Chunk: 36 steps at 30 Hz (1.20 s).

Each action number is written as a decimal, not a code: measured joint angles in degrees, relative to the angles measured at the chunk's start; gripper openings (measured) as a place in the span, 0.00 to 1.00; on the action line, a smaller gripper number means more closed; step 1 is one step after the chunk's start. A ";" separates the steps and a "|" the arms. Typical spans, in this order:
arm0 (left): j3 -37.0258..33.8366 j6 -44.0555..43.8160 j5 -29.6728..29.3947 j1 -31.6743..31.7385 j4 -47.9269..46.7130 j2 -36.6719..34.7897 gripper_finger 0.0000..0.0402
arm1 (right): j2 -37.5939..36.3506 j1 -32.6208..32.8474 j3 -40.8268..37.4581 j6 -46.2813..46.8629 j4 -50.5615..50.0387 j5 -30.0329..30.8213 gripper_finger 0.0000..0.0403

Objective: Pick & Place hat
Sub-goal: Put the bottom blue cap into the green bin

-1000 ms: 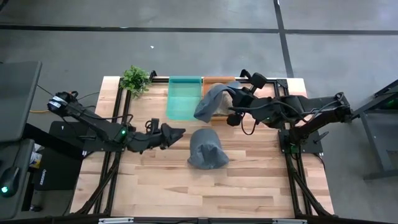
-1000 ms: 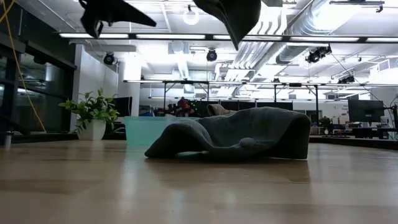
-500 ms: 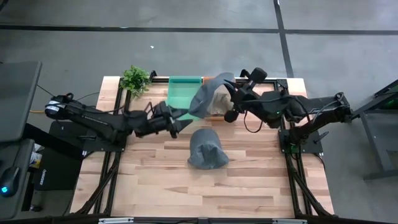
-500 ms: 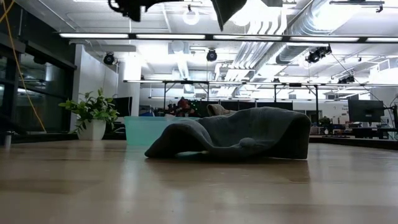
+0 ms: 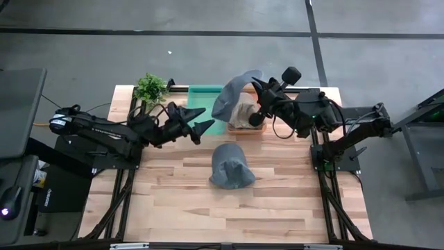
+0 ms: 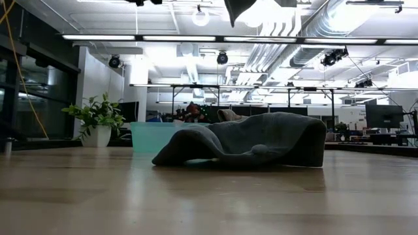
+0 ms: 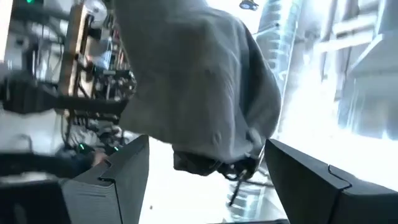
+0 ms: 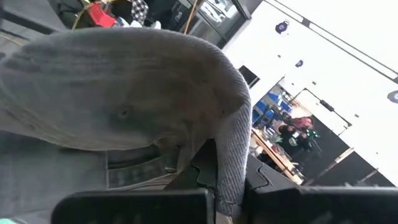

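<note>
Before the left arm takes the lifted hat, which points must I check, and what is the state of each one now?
1. Right claw holds the lifted grey hat firmly: ok, its fingers are shut on the hat's edge.
2. Left claw is open to receive: ok, the fingers stand wide apart.
3. Left claw is aimed at the hat: ok, in the left wrist view the hat hangs between its fingers.
4. Left claw already touches the hat: cannot tell.
5. Second grey hat lies clear of both arms: ok, it lies alone on the table.
6. Teal bin is free to receive: cannot tell, the arm and hat cover it partly.
</note>
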 joint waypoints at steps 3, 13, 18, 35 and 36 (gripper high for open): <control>-0.02 7.67 -0.08 0.00 -0.12 -0.72 0.69 | 0.00 -1.13 0.00 1.66 -0.04 0.01 0.01; 5.08 35.37 -0.58 -0.01 -12.62 -0.91 0.69 | 1.37 -4.51 0.00 6.71 -1.60 -3.04 0.01; 12.25 52.61 -3.49 -1.07 -29.65 -0.87 0.69 | 2.08 -5.71 -0.01 8.08 -3.69 -3.52 0.01; 25.73 101.87 -21.37 -5.28 -49.99 0.59 0.69 | 2.61 -11.37 0.00 19.67 -7.86 -13.33 0.01; 25.98 103.08 -20.91 -5.27 -49.98 0.73 0.69 | 3.07 -11.63 0.00 19.95 -7.81 -14.09 0.01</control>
